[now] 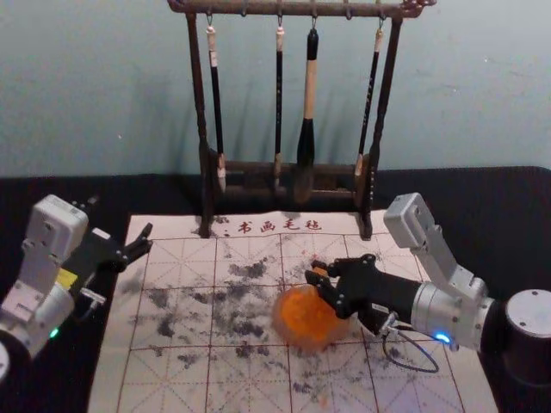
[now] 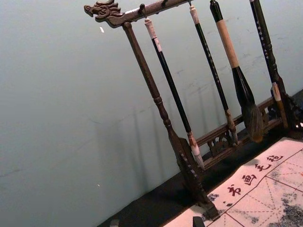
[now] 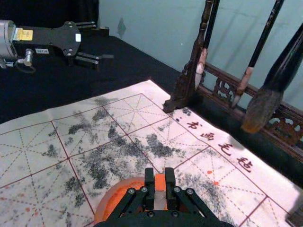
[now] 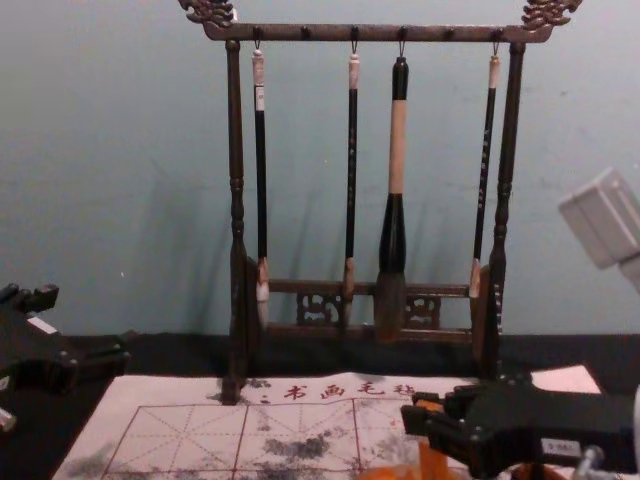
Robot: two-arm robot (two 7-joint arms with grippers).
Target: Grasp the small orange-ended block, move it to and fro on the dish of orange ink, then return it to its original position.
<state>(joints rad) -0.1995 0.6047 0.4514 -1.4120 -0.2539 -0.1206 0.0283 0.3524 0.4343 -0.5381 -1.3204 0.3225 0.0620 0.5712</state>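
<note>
In the head view my right gripper is at the far side of the round dish of orange ink, my left gripper parked leftward, spread open, and in the right wrist view I'm pinching the small pale orange-ended block.
</note>
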